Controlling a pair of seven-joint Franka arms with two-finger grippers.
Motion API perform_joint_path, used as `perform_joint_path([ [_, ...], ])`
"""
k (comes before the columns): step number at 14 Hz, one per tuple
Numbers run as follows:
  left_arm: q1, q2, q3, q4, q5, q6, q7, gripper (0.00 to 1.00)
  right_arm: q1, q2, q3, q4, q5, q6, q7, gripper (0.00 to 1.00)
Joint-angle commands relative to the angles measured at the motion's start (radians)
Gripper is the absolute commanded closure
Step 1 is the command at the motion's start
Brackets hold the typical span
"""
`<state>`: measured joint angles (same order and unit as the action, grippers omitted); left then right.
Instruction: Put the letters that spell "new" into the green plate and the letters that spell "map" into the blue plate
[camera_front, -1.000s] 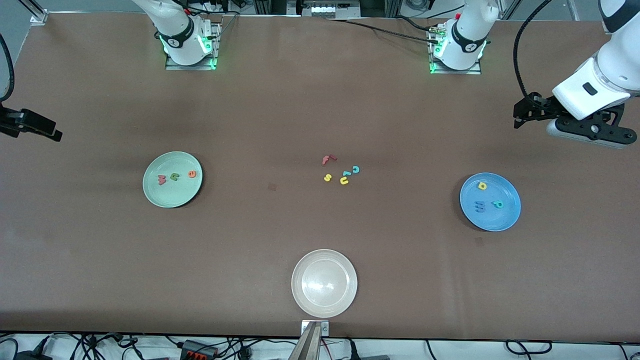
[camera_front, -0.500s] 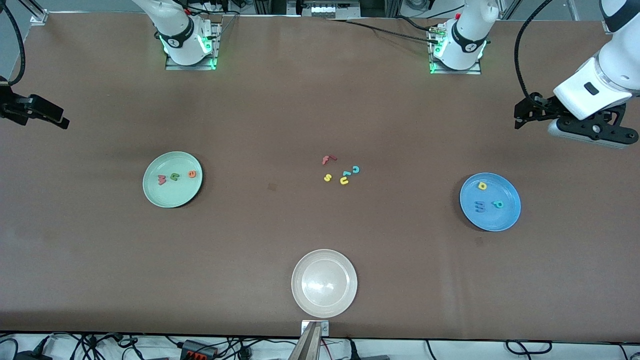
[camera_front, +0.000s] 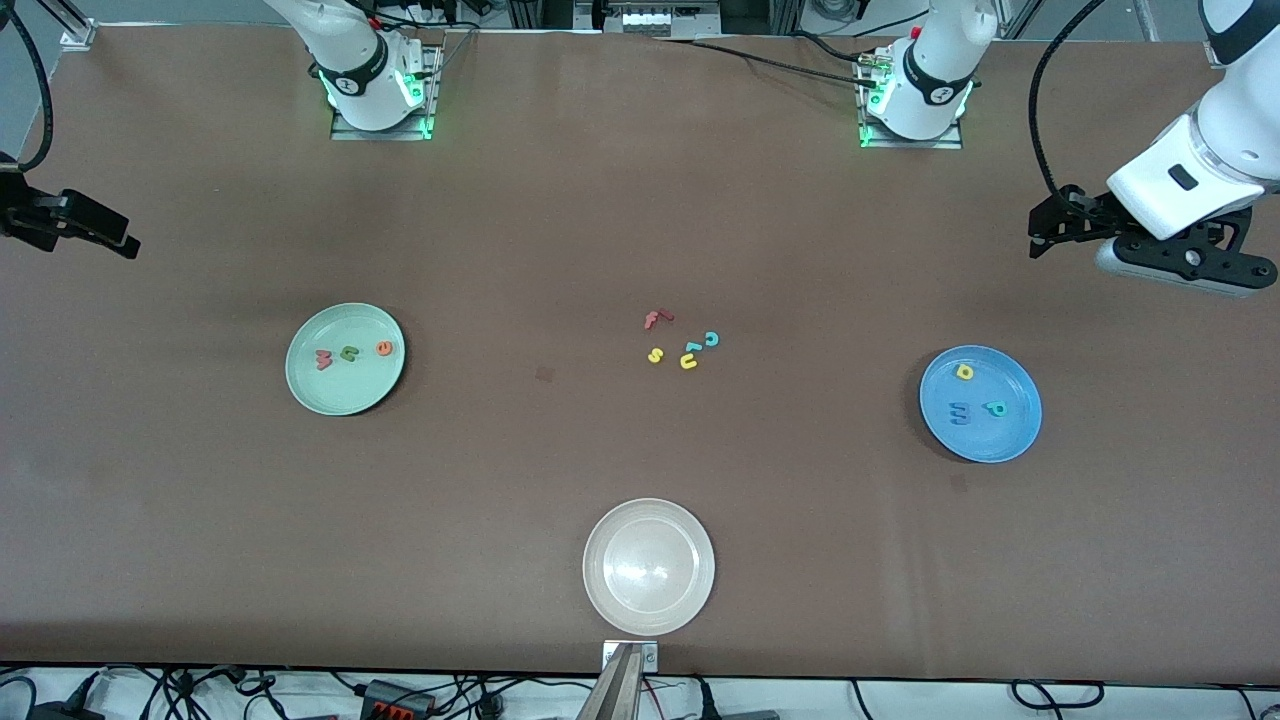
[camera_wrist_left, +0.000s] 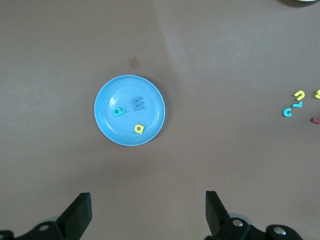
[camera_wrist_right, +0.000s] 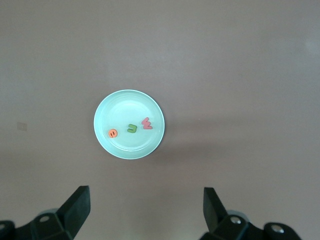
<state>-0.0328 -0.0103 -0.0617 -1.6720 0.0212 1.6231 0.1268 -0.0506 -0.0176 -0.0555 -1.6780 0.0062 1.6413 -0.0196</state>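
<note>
We see the green plate (camera_front: 345, 359) toward the right arm's end of the table, carrying the pinkish-red w (camera_front: 324, 358), the green n (camera_front: 348, 353) and the orange e (camera_front: 384, 348) in a loose row, none of them touching. Toward the left arm's end lies the blue plate (camera_front: 981, 404), where the yellow a (camera_front: 964, 372) sits farther from the front camera than the blue m (camera_front: 959, 411) and the teal p (camera_front: 995, 408), which lie side by side. Between the two plates, near the table's middle, we find a small cluster of spare letters: a red f (camera_front: 656, 319), a yellow s (camera_front: 655, 355), a yellow u (camera_front: 689, 361), a teal c (camera_front: 712, 339) and another small teal-blue letter beside it. A whitish-beige plate (camera_front: 649, 566) stands alone, nearest the front camera. The right gripper (camera_wrist_right: 145, 212) hangs high over its end of the table, looking down on the green plate, its jaws spread wide and holding nothing. The left gripper (camera_wrist_left: 147, 215) hangs likewise over its own end, above the blue plate, jaws wide apart and empty. We see neither gripper touching a plate or a letter.
</note>
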Motion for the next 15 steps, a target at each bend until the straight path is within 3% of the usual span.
perform_joint_path([
  [1,0.004,-0.011,-0.003,0.005,-0.001,-0.002,0.014,0.00,-0.005,-0.019,0.006,-0.009,-0.012,0.005,-0.006,0.00],
  [15,0.005,-0.011,-0.010,0.006,0.000,-0.002,0.013,0.00,-0.003,-0.010,0.006,0.021,-0.014,0.020,-0.005,0.00],
])
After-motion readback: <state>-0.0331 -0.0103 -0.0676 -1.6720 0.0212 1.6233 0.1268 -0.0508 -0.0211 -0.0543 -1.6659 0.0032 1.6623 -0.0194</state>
